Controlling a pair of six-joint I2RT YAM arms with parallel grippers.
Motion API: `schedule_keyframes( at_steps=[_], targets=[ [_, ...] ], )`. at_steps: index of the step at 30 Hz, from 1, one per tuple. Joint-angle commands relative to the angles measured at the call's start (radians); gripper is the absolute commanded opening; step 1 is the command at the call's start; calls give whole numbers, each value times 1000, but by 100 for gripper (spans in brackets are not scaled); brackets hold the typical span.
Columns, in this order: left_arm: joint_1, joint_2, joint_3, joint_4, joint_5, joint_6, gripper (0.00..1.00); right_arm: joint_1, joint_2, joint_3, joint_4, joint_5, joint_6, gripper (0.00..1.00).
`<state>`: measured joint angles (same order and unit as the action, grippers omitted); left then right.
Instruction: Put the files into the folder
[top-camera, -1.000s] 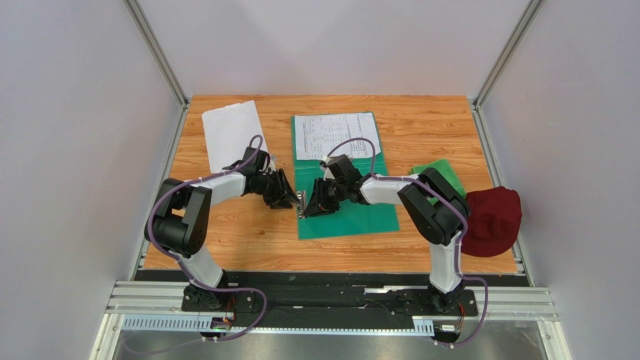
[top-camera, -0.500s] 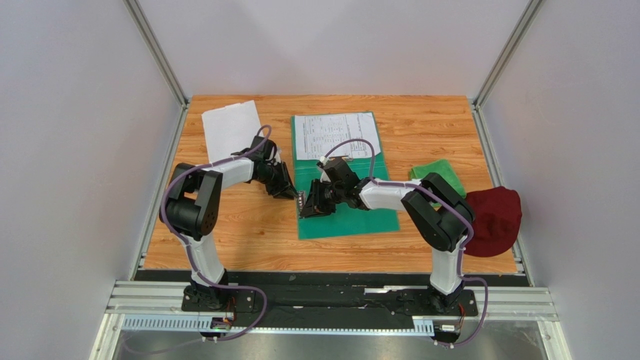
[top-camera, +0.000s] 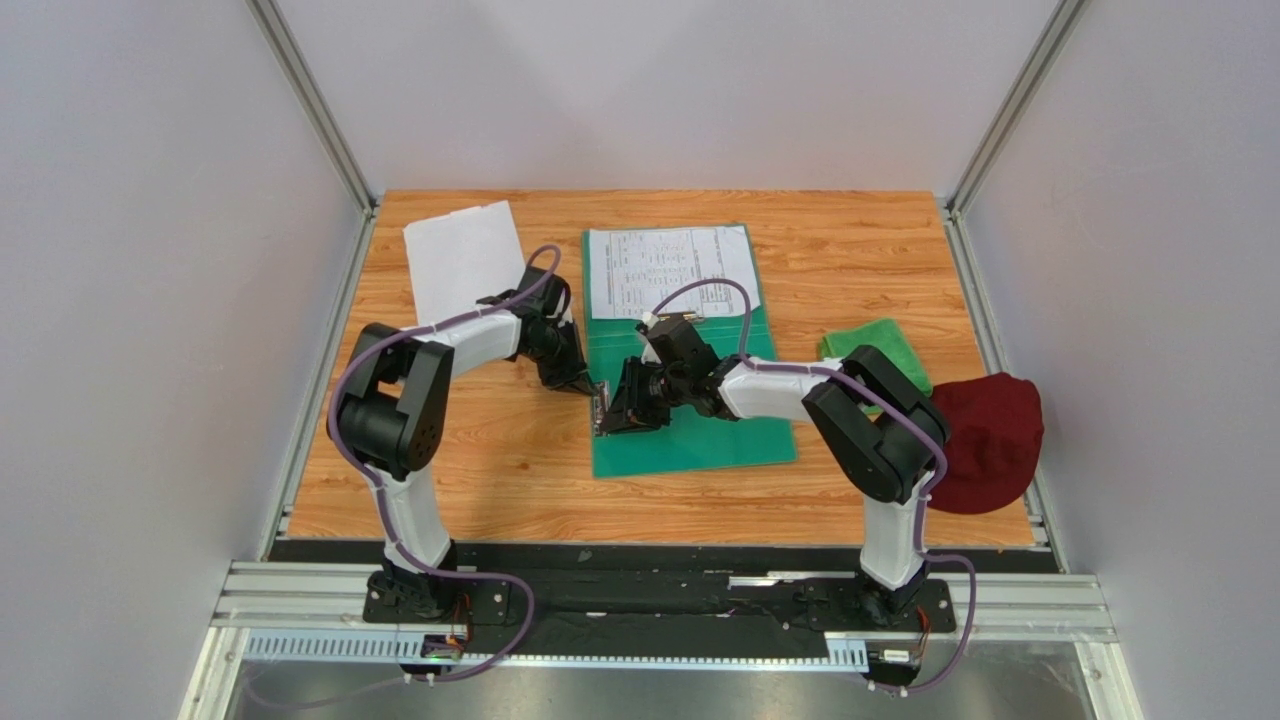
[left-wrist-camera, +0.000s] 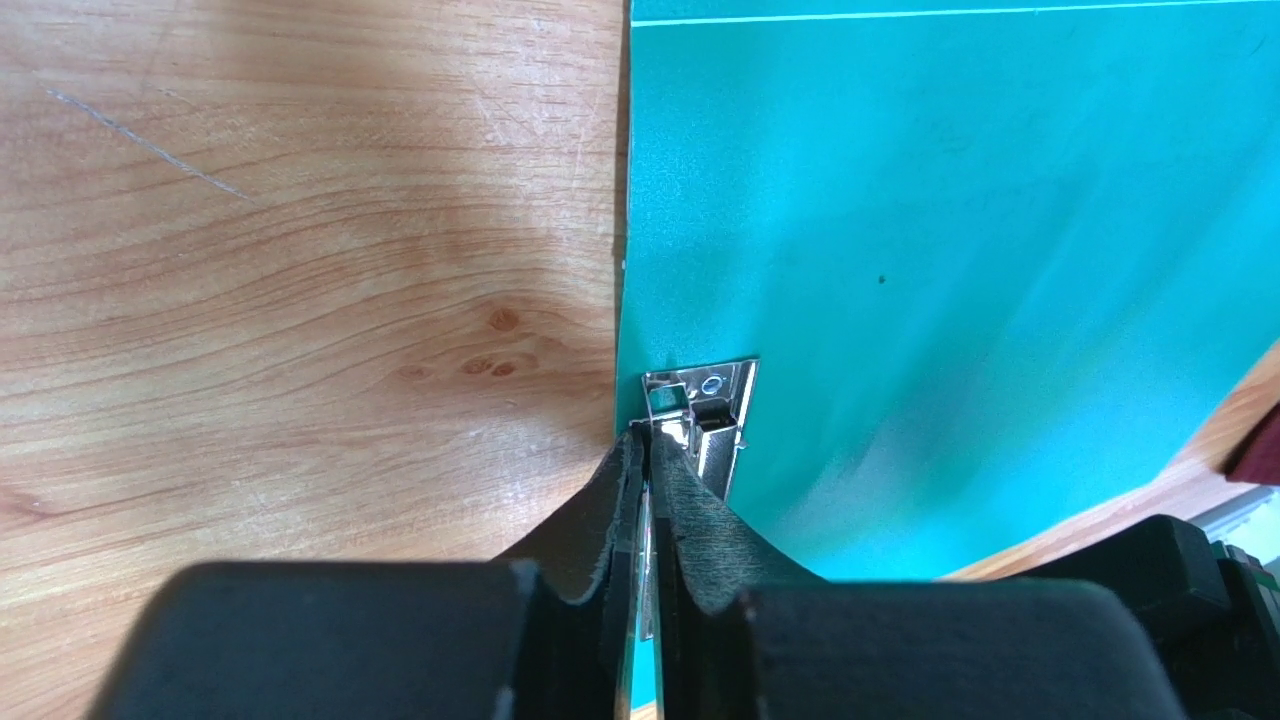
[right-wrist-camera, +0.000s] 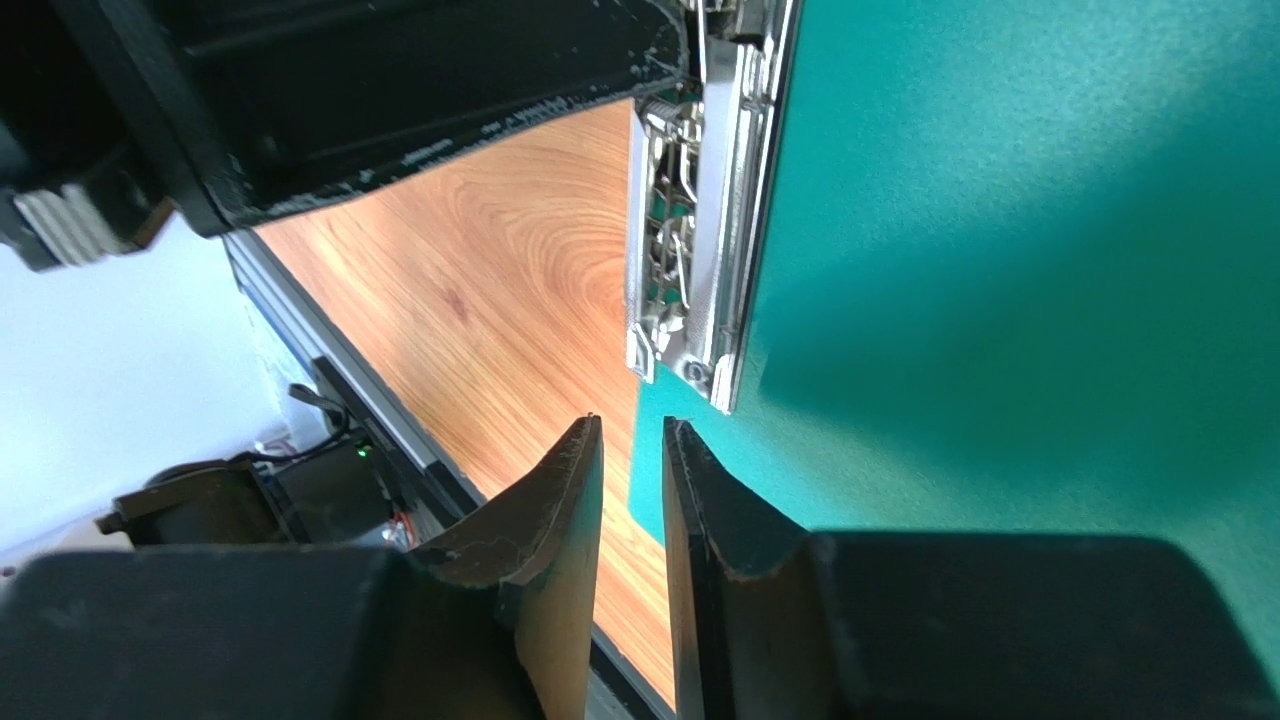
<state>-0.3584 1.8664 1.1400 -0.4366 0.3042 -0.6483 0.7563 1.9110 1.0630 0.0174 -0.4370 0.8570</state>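
The teal folder (top-camera: 706, 428) lies flat mid-table, and one printed file (top-camera: 669, 270) rests on its far end. A second file (top-camera: 463, 258), blank side up, lies on the wood at the far left. A metal clip (left-wrist-camera: 703, 408) sits on the folder's left edge. My left gripper (top-camera: 586, 384) is at that edge, and in the left wrist view it (left-wrist-camera: 649, 438) is shut on the metal clip. My right gripper (top-camera: 607, 411) hovers just nearer me, beside the clip (right-wrist-camera: 694, 225). Its jaws (right-wrist-camera: 631, 429) stand narrowly open with nothing between them.
A small bright green cloth (top-camera: 881, 351) and a dark red cap (top-camera: 984, 435) lie at the right side. Metal frame rails run along both table sides. Bare wood (left-wrist-camera: 301, 255) spreads left of the folder. The two grippers are nearly touching.
My left gripper has lowered slightly at the folder's left edge and closed on the clip. The right gripper narrowed slightly and barely shifted.
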Motion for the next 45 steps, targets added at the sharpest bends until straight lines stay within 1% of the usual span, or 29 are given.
schedule_keyframes(
  at_steps=[1, 4, 12, 19, 20, 21, 23, 24, 25, 28, 29, 33, 37, 38, 40, 42, 45],
  targets=[
    [-16, 16, 18, -19, -40, 0, 6, 15, 11, 35, 67, 0, 53, 24],
    [-17, 17, 10, -19, -28, -11, 0, 23, 26, 40, 69, 12, 56, 24],
    [-17, -7, -20, -17, -30, -16, 0, 26, 43, 40, 6, 83, -10, 25],
    [-19, -16, -31, -21, -20, -19, 0, 28, 98, 63, 35, 72, 4, 24],
    [-19, -19, -34, -22, -20, -17, 0, 28, 102, 68, 35, 72, 4, 23],
    [-19, -21, -34, -21, -20, -17, 0, 28, 103, 75, 30, 76, 5, 19],
    [-19, -23, -37, -22, -20, -14, 0, 26, 109, 80, 24, 80, -1, 17],
    [-19, -23, -36, -21, -20, -13, 0, 26, 109, 86, 12, 86, -4, 12],
    [-19, -21, -37, -21, -20, -11, 0, 26, 108, 87, 4, 90, -7, 10],
    [-19, -18, -34, -27, -22, 2, 0, 26, 102, 88, -13, 107, -29, 4],
    [-19, -15, -31, -27, -22, 6, 0, 26, 99, 86, -45, 109, -39, 4],
    [-19, -7, -29, -34, -17, 22, 0, 23, 92, 94, -53, 90, -50, 12],
    [-19, -6, -33, -33, -16, 27, 0, 14, 106, 97, -27, 46, -15, 9],
    [-19, -4, -33, -34, -19, 30, 0, 9, 111, 98, 10, 38, -9, 9],
    [-19, -4, -33, -36, -22, 33, 0, 2, 118, 98, 24, 8, 10, 8],
    [-19, -3, -34, -36, -25, 38, 0, -8, 117, 83, 62, -31, 19, 11],
    [-19, 4, -33, -36, -22, 41, 0, -21, 108, 54, 104, -48, 43, 13]
  ],
)
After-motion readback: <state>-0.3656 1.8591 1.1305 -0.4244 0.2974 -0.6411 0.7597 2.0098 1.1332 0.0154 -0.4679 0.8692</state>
